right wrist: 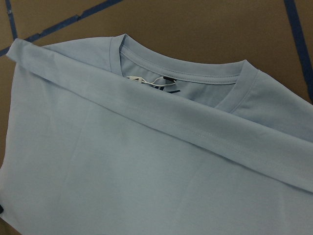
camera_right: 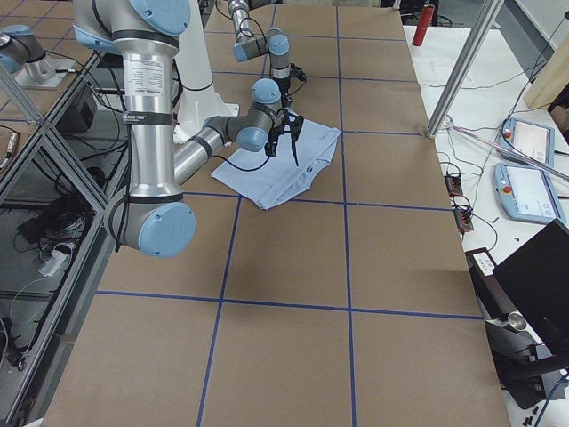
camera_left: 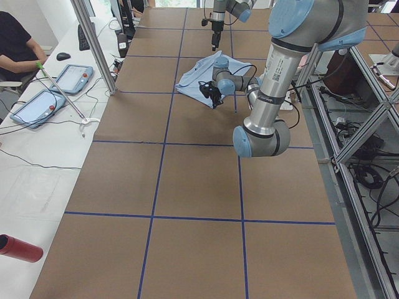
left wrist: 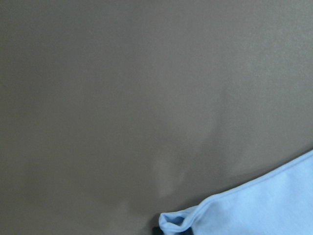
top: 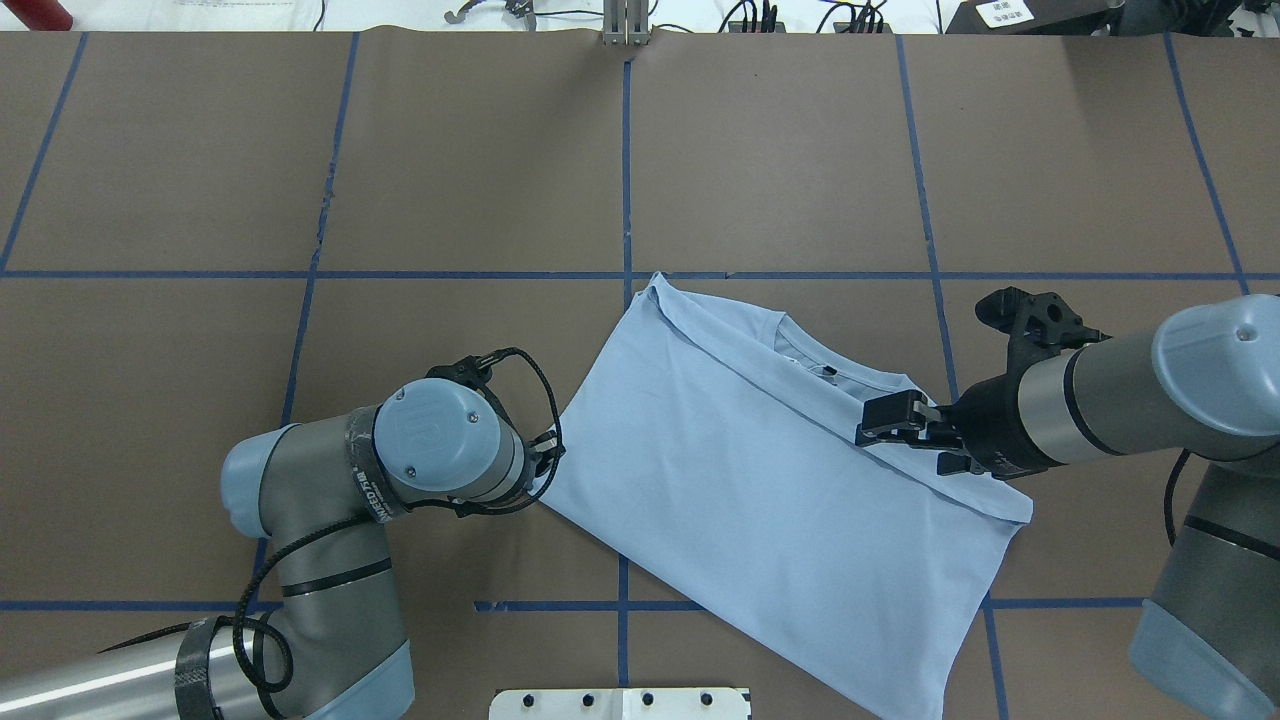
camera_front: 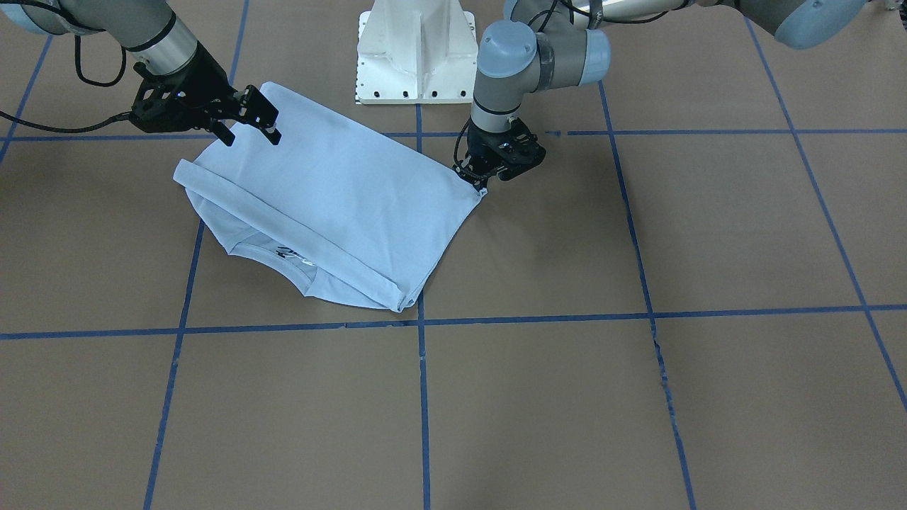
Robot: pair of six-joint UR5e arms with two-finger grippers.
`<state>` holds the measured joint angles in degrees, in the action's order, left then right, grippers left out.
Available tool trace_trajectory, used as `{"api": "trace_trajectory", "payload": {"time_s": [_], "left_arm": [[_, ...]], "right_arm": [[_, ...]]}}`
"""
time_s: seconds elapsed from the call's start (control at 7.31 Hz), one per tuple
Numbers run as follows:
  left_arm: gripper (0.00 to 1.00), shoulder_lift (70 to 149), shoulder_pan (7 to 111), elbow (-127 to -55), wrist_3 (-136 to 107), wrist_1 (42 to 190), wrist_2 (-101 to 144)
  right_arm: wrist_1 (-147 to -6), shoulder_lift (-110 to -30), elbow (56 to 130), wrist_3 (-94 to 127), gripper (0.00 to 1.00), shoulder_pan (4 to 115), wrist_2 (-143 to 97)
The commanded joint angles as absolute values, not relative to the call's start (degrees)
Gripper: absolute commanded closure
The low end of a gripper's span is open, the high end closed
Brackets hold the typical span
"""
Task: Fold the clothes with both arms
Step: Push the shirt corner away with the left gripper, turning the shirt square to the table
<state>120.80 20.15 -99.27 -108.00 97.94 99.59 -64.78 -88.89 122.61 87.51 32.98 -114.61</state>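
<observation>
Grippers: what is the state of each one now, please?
Left gripper: closed on a corner of the T-shirt.
Right gripper: open above the T-shirt, holding nothing.

Brown table (camera_front: 744,227) taped in blue squares; white pedestal (camera_front: 417,49); a red cylinder (camera_left: 17,248), perhaps a bottle; a tablet (camera_left: 38,107)
</observation>
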Motion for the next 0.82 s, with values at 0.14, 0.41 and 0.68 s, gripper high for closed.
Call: {"api": "trace_trajectory", "payload": {"time_s": [0.14, 0.41, 0.68], "left_arm": [[1.00, 120.9, 21.5, -100.0, -107.2, 97.8, 99.1], [1.00, 121.1, 26.2, -99.1, -104.8, 97.4, 99.0], [1.00, 121.9, 30.7, -95.1, -99.8, 98.3, 99.0]], "right_arm": [[-64.8, -88.9, 122.6, 87.5, 0.00, 33.2, -114.6], [-64.8, -88.9, 122.6, 87.5, 0.00, 33.2, -114.6], [-64.8, -88.9, 122.6, 87.5, 0.00, 33.4, -114.5]]}}
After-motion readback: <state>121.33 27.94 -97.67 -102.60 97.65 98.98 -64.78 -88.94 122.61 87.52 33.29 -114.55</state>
